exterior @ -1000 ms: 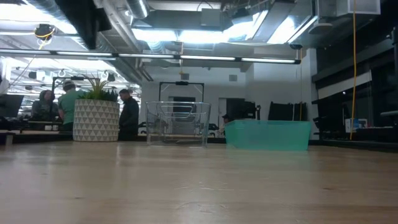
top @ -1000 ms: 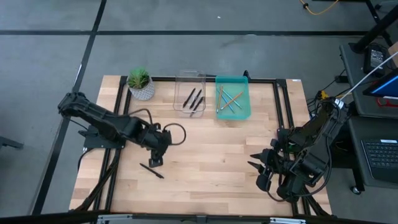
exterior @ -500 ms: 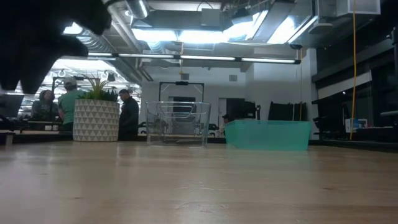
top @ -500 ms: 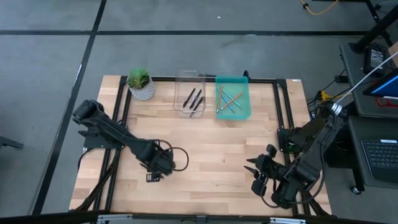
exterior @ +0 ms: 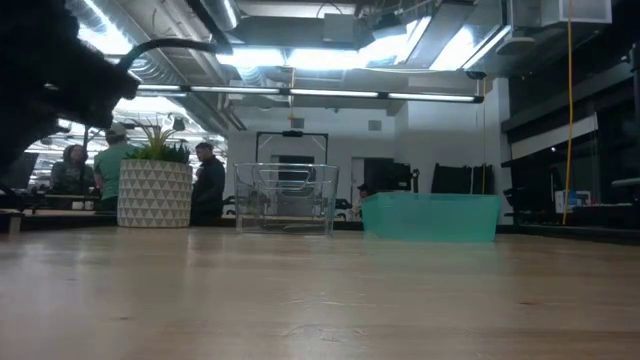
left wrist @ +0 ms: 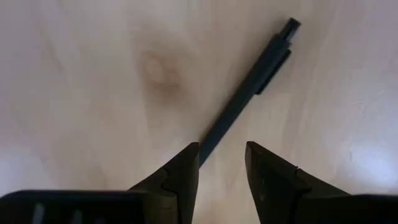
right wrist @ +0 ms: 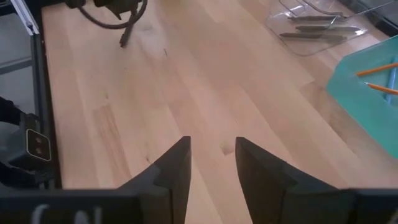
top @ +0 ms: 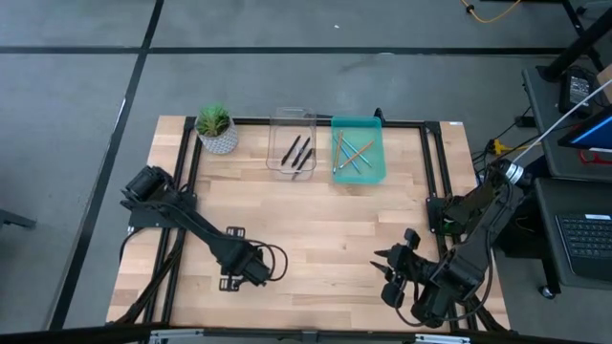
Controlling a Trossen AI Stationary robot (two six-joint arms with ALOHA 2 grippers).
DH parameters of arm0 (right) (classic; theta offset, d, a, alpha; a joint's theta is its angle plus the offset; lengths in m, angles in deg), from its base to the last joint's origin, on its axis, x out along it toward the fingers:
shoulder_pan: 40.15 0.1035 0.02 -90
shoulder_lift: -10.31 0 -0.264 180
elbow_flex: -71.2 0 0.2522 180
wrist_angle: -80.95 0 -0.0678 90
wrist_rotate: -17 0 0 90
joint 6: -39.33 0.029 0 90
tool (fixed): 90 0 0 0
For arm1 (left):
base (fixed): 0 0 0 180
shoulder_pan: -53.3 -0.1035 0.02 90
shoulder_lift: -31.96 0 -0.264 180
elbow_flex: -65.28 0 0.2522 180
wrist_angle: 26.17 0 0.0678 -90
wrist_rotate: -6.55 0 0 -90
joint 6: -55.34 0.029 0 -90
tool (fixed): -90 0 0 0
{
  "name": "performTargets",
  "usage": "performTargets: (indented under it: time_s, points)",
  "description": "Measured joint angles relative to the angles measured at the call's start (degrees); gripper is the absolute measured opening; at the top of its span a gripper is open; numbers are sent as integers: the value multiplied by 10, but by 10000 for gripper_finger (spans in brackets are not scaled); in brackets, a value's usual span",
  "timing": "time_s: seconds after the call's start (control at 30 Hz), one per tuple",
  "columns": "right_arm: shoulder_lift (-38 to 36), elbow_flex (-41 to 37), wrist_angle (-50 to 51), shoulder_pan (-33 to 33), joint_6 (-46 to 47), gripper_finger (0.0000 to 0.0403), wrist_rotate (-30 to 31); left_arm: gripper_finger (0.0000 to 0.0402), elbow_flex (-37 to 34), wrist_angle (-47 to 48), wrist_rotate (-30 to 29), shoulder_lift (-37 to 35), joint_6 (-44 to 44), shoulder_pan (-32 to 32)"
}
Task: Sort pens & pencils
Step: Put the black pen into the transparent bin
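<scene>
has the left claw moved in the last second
Yes. In the high view the left claw has dropped toward the table's near edge, farther from the potted plant, and now sits open over the last loose pen.

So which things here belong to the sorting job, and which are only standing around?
Belong to the job:
- black pen on the table, under the left gripper
- pens in the clear bin
- pencils in the teal bin
- clear bin
- teal bin

Only standing around:
- potted plant
- right gripper, waiting at the near right
</scene>
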Motion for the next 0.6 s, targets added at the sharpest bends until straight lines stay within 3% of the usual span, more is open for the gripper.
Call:
performTargets:
  time_s: [0.6]
  points:
    - [5,0,-1,-14,-2,127,0,124,-23,-77,-1,33,59,2]
